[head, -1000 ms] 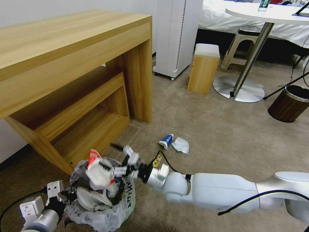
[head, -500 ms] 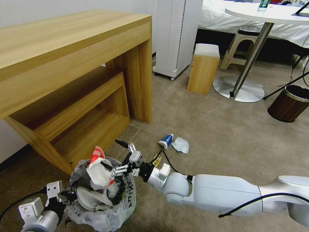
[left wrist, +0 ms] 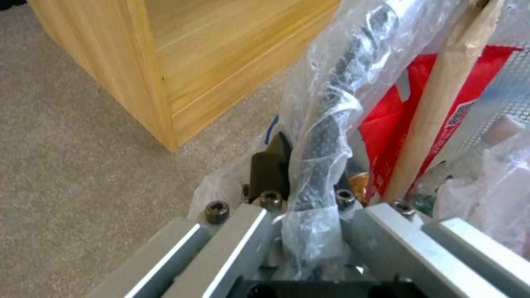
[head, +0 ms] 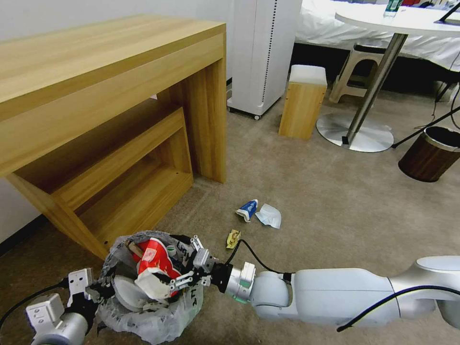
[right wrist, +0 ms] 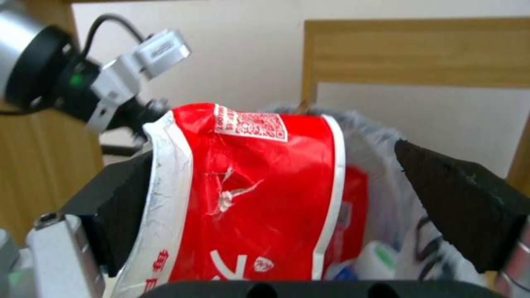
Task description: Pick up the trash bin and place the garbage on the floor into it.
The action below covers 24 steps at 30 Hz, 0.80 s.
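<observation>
The trash bin [head: 158, 320], lined with a crinkly whitish bag, sits at the lower left of the head view, off the desk's corner. My left gripper [head: 92, 291] is shut on its rim [left wrist: 326, 124]. Over the bin's mouth my right gripper [head: 184, 268] stands open. A red wrapper [head: 154, 262] lies between its spread fingers [right wrist: 127, 198], leaning on one and clear of the other. Inside the bin are white tissues and a wooden stick [left wrist: 436, 107]. On the floor [head: 311, 191] lie a blue-white wrapper [head: 247, 209], a white tissue [head: 269, 215] and a small yellow wrapper [head: 233, 238].
A wooden desk [head: 110, 72] with a low shelf stands close behind the bin. Farther back are a white cabinet [head: 263, 52], a wooden box stool [head: 303, 103] and a round table's metal base [head: 354, 132]. A dark brown wood-grain bin [head: 429, 155] stands at the right.
My right gripper has come down from above the bin to its mouth, bringing the red wrapper with it. The left gripper and the bin have stayed put.
</observation>
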Tool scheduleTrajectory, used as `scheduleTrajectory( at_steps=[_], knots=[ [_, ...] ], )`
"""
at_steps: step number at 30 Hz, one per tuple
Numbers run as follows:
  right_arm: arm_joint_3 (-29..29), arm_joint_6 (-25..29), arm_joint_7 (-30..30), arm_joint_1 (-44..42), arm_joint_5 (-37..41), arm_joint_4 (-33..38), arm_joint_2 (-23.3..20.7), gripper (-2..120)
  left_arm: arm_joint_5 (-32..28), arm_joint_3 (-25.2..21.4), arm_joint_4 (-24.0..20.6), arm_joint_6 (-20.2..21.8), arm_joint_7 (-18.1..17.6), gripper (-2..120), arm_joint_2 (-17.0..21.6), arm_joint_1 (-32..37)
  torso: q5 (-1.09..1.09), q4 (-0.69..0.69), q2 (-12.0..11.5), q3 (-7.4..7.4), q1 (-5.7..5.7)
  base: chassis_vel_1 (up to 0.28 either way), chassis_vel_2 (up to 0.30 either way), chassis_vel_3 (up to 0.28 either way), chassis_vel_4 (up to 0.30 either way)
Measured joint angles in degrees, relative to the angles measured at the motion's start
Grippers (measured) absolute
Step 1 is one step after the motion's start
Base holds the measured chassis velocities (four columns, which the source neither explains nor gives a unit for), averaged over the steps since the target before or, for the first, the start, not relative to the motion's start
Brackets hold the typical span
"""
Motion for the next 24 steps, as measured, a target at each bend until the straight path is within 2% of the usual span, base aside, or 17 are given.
scheduleTrajectory(
  at_steps=[15, 24],
  knots=[
    [-1.8, 0.93, -1.21, -1.79, -1.53, -1.22, -0.94, 100, 0.28, 0.5, 0.26, 0.0, 0.02, 0, -0.12, -0.08, 0.0, -0.01, 0.0, 0.0, 0.0, 0.0, 0.0, 0.0, 0.0],
    [-3.33, 1.46, -1.62, -1.18, -1.67, -1.81, 1.4, 100, 0.73, 0.85, 0.46, 0.0, 0.26, 0, -0.86, -0.25, 0.0, 0.0, 0.0, 0.0, 0.0, 0.0, 0.0, 0.0, 0.0]
  ],
)
